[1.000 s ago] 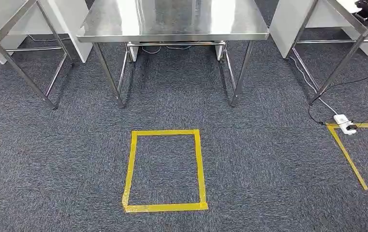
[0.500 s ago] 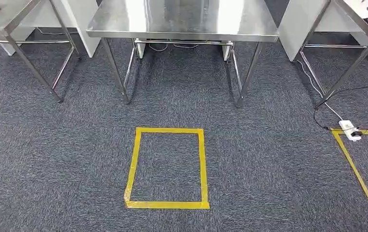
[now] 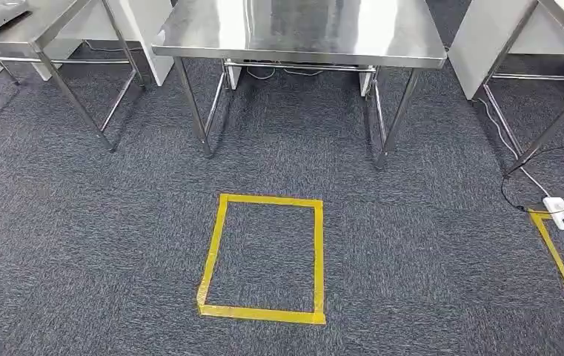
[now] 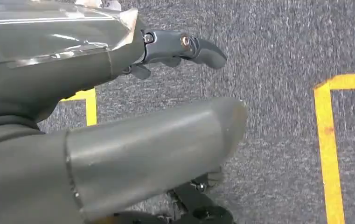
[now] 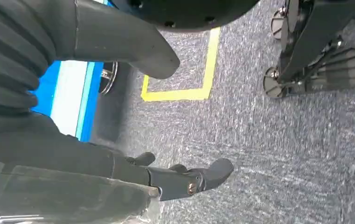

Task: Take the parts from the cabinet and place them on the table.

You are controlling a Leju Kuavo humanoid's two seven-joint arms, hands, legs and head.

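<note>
grey carpet (image 3: 101,245) spans the floor. steel table (image 3: 301,33) stands ahead, top bare as far as seen; parts and cabinet unseen, so i cannot tell where they are. yellow tape rectangle (image 3: 264,256) lies near its legs. left hand (image 4: 119,126) and right hand (image 5: 119,154) hang over carpet, fingers apart, holding nothing.

Left hand (image 4: 166,112): grey smooth cover, thick grey thumb, dark fingers (image 4: 198,46) with small screws. Right hand (image 5: 133,116): same grey thumb, dark fingers (image 5: 198,177).
</note>
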